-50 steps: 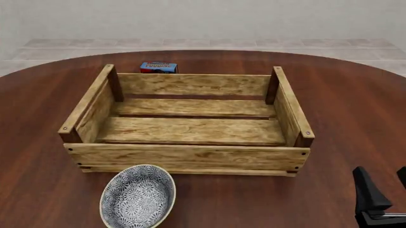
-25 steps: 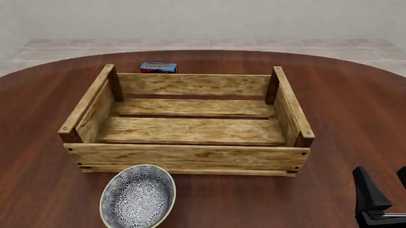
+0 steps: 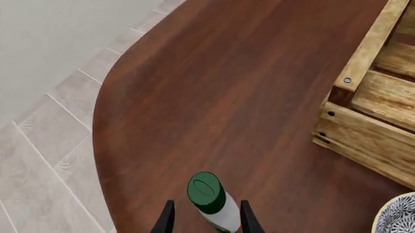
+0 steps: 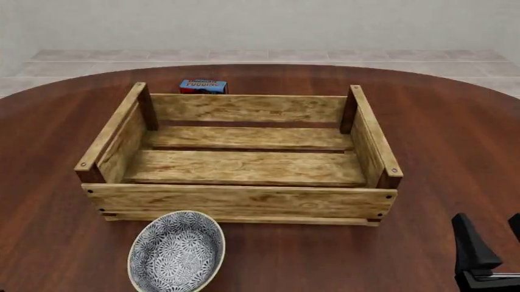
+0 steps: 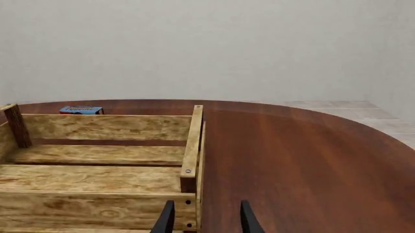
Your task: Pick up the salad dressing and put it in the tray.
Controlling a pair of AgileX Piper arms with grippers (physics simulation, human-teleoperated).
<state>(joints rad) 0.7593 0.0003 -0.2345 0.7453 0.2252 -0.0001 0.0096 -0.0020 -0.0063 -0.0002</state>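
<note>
In the left wrist view, the salad dressing (image 3: pixel 211 199), a slim white cylinder with a glossy dark green round cap, stands on the smooth reddish-brown wood table (image 3: pixel 214 97) between the two dark fingers of the left gripper (image 3: pixel 206 221); the jaws are spread, with a sliver of table showing on either side of the bottle, so nothing is grasped. A corner of the tray (image 3: pixel 363 121), rough light-wood slats with small dark screw heads, lies well apart from the bottle, and the patterned rim of the bowl (image 3: pixel 399 216) peeks in. In the front view, the slatted crate has dark brown corner posts; the round blue-white bowl sits just in front of its near wall, and a small blue-and-red box (image 4: pixel 202 86) stands behind its far wall, its lettering too small to read. The bottle is out of frame here. The right gripper (image 4: pixel 488 255) shows at the lower right corner. In the right wrist view, its black fingers (image 5: pixel 167 219) stand apart, empty, above the crate's corner.
</note>
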